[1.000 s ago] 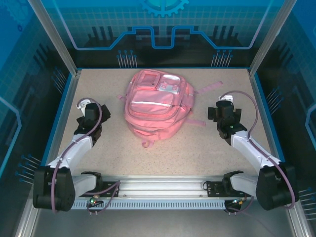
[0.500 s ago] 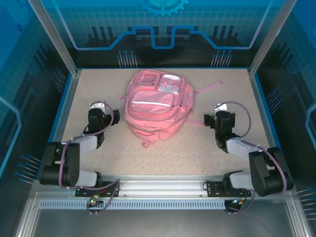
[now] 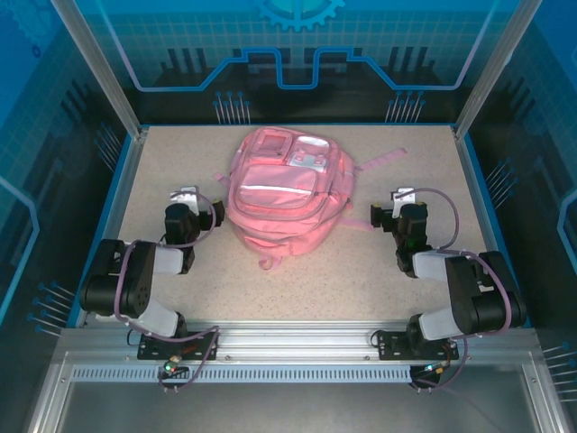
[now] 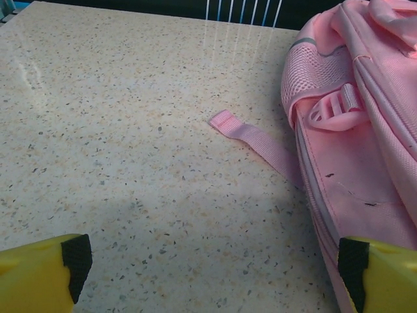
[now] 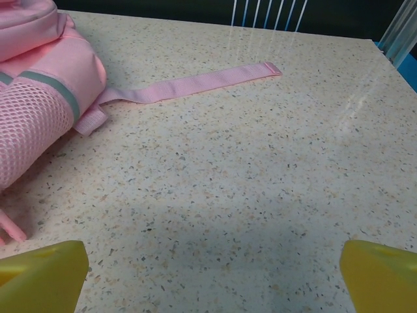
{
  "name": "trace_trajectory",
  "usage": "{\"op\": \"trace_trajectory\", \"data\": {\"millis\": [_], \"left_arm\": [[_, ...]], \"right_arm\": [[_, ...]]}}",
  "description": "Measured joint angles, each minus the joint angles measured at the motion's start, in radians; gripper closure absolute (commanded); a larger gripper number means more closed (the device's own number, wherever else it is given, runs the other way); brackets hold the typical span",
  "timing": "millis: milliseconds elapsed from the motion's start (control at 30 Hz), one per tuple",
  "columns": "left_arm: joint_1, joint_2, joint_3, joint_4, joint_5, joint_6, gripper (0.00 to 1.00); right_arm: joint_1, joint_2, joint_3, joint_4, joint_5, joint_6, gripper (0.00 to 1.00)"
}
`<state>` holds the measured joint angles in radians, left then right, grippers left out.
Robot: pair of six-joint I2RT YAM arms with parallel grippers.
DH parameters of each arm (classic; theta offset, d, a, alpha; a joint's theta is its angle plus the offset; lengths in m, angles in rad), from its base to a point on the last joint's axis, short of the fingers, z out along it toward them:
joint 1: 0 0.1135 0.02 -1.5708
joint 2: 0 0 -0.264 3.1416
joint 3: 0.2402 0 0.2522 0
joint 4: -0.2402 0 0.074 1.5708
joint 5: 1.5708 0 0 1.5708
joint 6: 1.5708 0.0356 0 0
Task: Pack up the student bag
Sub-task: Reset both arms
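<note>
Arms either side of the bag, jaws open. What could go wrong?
Long strap lies on the table ahead of the right gripper; moving forward might snag it and drag the student bag. Left gripper sits near the bag's side and a short strap; closing there may pinch loose fabric.

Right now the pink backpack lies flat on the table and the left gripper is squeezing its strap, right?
Not quite. The pink backpack does lie flat on the table, but the left gripper is open and empty; the strap lies loose ahead of it, as the left wrist view shows.
</note>
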<state>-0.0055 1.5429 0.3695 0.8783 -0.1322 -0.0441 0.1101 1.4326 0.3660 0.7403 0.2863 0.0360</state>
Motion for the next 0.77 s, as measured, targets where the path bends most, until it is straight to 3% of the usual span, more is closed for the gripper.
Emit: {"op": "trace_trajectory", "data": {"millis": [767], "left_arm": [[-0.007,0.0,0.0,0.032,-0.036,0.003,0.01]], "right_arm": [[0.0,0.06,0.02,0.053,-0.007,0.0,0.0]]}}
